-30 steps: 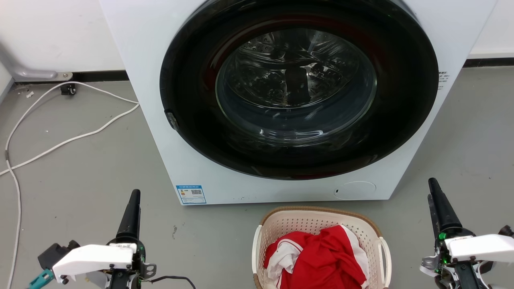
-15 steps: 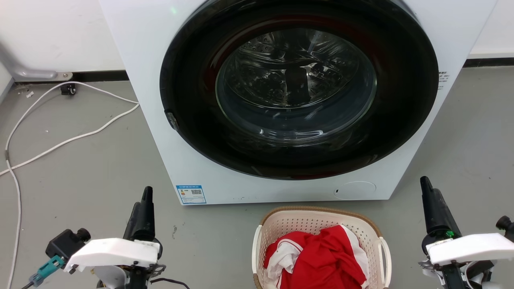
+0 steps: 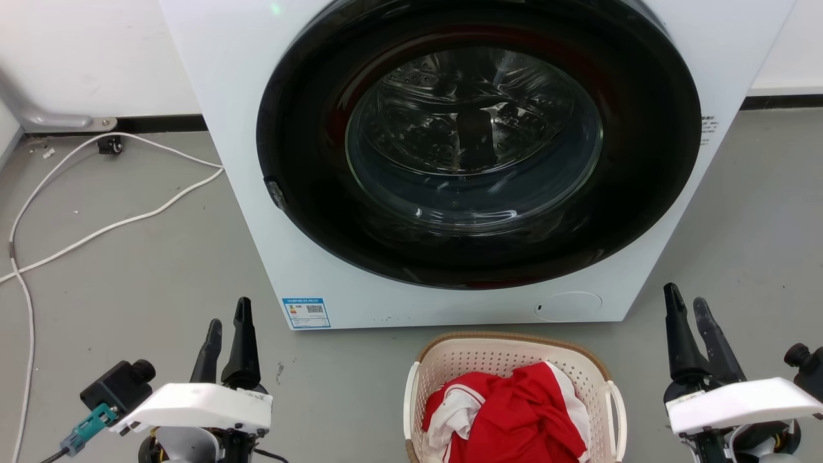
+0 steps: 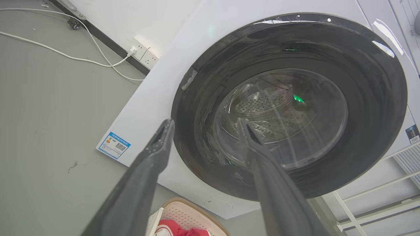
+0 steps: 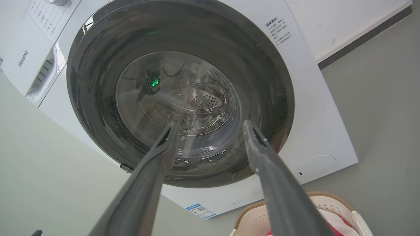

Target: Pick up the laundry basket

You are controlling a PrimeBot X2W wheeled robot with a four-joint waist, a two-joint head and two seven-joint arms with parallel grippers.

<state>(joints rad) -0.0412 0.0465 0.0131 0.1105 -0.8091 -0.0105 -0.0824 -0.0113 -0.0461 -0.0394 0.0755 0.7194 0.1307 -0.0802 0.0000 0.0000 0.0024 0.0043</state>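
The laundry basket (image 3: 450, 360) stands on the floor in front of the washing machine, at the bottom middle of the head view. It is cream perforated plastic with a brown rim (image 3: 501, 335) and white side handles, and holds red and white clothing (image 3: 514, 411). My left gripper (image 3: 226, 314) hovers open to the basket's left, well apart from it. Open as well, my right gripper (image 3: 685, 298) hangs to the basket's right, clear of its handle. The left wrist view catches the basket (image 4: 183, 213) at the bottom edge, between the open fingers (image 4: 147, 170). The basket (image 5: 252, 216) also appears in the right wrist view.
A white front-loading washing machine (image 3: 244, 161) with a closed dark round door (image 3: 479, 141) rises right behind the basket. White cables (image 3: 96, 225) trail over the grey floor at the left. Bare floor lies on both sides of the basket.
Both grippers have turned: each showed one dark point before, and two spread fingers now. Both arms have barely moved from their places.
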